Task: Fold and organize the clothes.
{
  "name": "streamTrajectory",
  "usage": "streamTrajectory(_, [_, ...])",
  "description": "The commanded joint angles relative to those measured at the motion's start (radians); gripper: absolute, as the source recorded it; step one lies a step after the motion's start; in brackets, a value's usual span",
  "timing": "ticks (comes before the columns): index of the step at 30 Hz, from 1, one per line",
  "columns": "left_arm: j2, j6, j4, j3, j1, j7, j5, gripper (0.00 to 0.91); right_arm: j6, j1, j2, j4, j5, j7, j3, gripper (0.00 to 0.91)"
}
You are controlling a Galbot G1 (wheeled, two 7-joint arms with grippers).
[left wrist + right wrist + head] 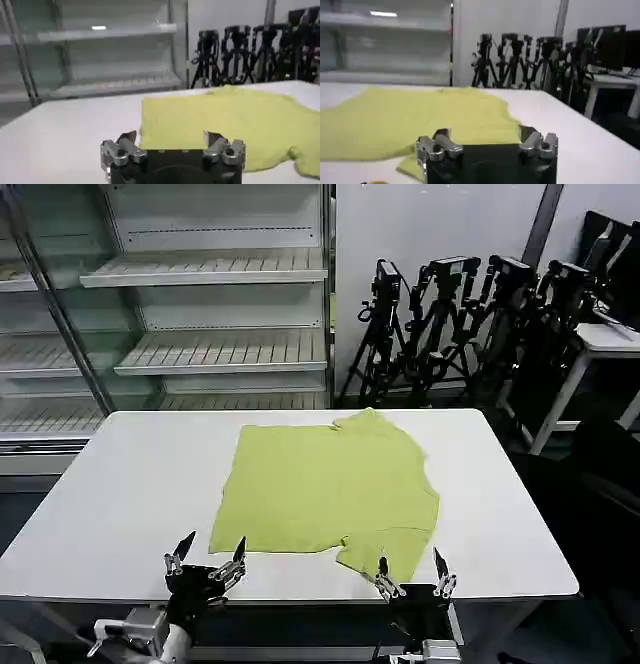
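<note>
Left gripper [207, 560] at table's [120, 484] near edge, fingers apart, nothing held | T-shirt [325, 484] spread mid-table, plain side up, judged light, limp, best pinched at near hem corner and near sleeve; no writing seen | right gripper [412, 576] poised at near sleeve, fingers apart.

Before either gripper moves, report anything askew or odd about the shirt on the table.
The T-shirt lies plain side up but not squared: its far sleeve sticks out at the far side, and the sleeve nearest the right gripper juts out past the shirt's near side edge. Both the left gripper and the right one are open at the near edge.
</note>
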Motion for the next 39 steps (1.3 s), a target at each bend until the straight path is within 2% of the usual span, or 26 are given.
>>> streamTrajectory(1, [0.034,0.057,0.143,0.013,-0.113,-0.084,-0.149,0.907,-0.034,0.002,0.01,-0.027,-0.035,0.034,-0.035,0.907])
streamTrajectory(16, [0.053,0.057,0.201,0.022,-0.154,-0.1,-0.164,0.907,-0.078,0.006,0.018,-0.048,0.046,0.046,-0.047,0.907])
streamTrajectory(17, [0.053,0.057,0.203,0.023,-0.155,-0.101,-0.164,0.584,-0.083,0.005,0.018,-0.048,0.051,0.047,-0.048,0.907])
streamTrajectory(18, [0.052,0.057,0.203,0.024,-0.155,-0.101,-0.164,0.242,-0.091,0.005,0.018,-0.048,0.064,0.05,-0.049,0.856])
streamTrajectory(19, [0.052,0.056,0.204,0.025,-0.155,-0.103,-0.166,0.02,-0.098,0.004,0.019,-0.048,0.08,0.054,-0.049,0.615])
streamTrajectory(20, [0.052,0.056,0.204,0.026,-0.153,-0.104,-0.167,0.02,-0.107,0.005,0.019,-0.049,0.101,0.056,-0.047,0.544])
streamTrajectory(21, [0.051,0.056,0.203,0.027,-0.153,-0.104,-0.167,0.02,-0.109,0.005,0.018,-0.05,0.11,0.056,-0.046,0.343])
streamTrajectory(22, [0.051,0.056,0.202,0.027,-0.153,-0.105,-0.168,0.02,-0.109,0.005,0.018,-0.052,0.118,0.055,-0.045,0.242])
streamTrajectory(23, [0.051,0.056,0.201,0.027,-0.153,-0.106,-0.17,0.02,-0.11,0.005,0.019,-0.052,0.121,0.055,-0.045,0.091])
streamTrajectory(25, [0.052,0.056,0.2,0.025,-0.152,-0.108,-0.173,0.02,-0.114,0.005,0.019,-0.053,0.137,0.054,-0.047,0.0])
streamTrajectory(30, [0.052,0.056,0.197,0.024,-0.146,-0.108,-0.18,0.02,-0.115,0.005,0.023,-0.056,0.155,0.053,-0.053,0.0])
streamTrajectory(39, [0.044,0.054,0.18,0.014,-0.135,-0.108,-0.203,0.02,-0.069,-0.003,0.025,-0.034,0.159,0.029,-0.051,0.0])
